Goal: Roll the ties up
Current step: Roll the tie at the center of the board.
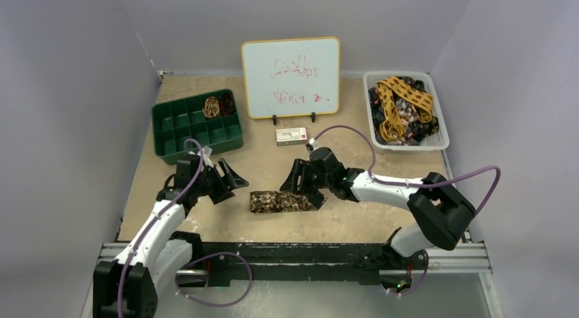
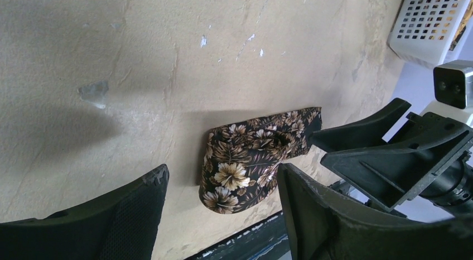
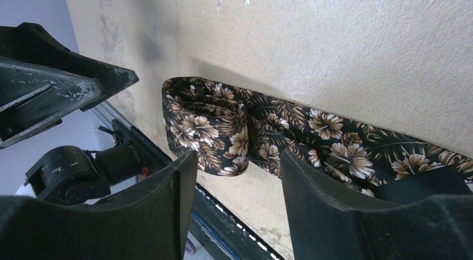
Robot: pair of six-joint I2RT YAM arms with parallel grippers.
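A tie [image 1: 283, 201] with a brown flower print on dark cloth lies folded flat near the table's front edge, its left end partly rolled [image 3: 203, 120]. My right gripper [image 1: 305, 190] hovers over its right part; in the right wrist view the gripper [image 3: 239, 154] has its jaws apart, with the tie [image 3: 312, 131] just past the fingertips and nothing gripped. My left gripper [image 1: 231, 183] stands open just left of the tie. In the left wrist view the tie's rounded end [image 2: 245, 159] lies ahead of that gripper [image 2: 222, 169], untouched.
A green compartment tray [image 1: 201, 149] at the back left holds a coiled tie [image 1: 212, 106]. A white basket [image 1: 410, 146] at the back right holds loose ties, one mustard yellow [image 1: 403, 99]. A whiteboard [image 1: 291, 77] and a small box [image 1: 291, 136] stand at the back centre.
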